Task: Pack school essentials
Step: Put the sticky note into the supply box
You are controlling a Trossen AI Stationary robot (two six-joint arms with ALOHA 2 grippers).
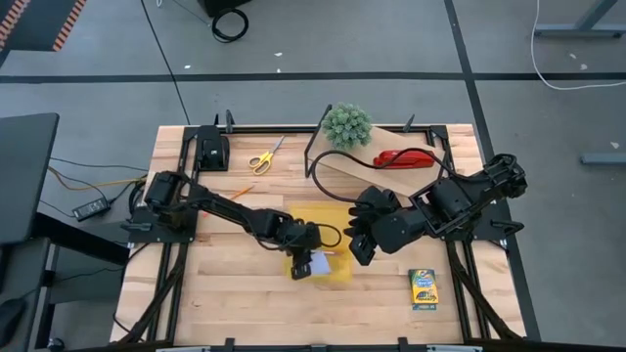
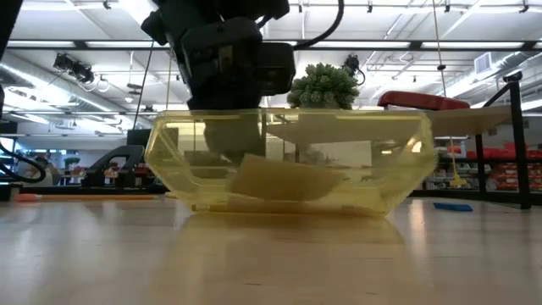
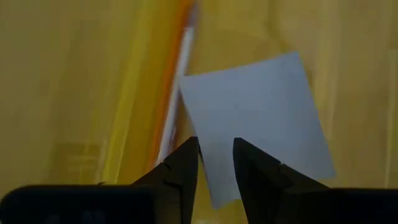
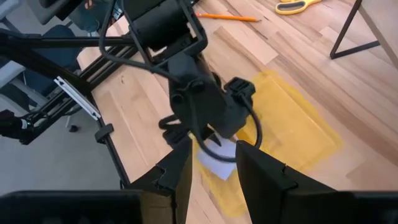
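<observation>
The pale blue notepad [image 3: 255,121] lies tilted inside the yellow bin [image 2: 169,157] at the counter's [image 1: 225,293] middle. The left hand [image 3: 216,163] reaches down into the bin, fingers slightly parted around the pad's corner, not clamped. An orange pencil [image 3: 176,81] lies blurred beside it. The right hand [image 1: 358,244] hovers released just beside the bin.

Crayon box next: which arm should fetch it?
Right. The green-and-yellow crayon box lies on the table's right side, just beyond the right gripper, jaws open. The left gripper is over the yellow translucent bin with the pale blue square notepad.
</observation>
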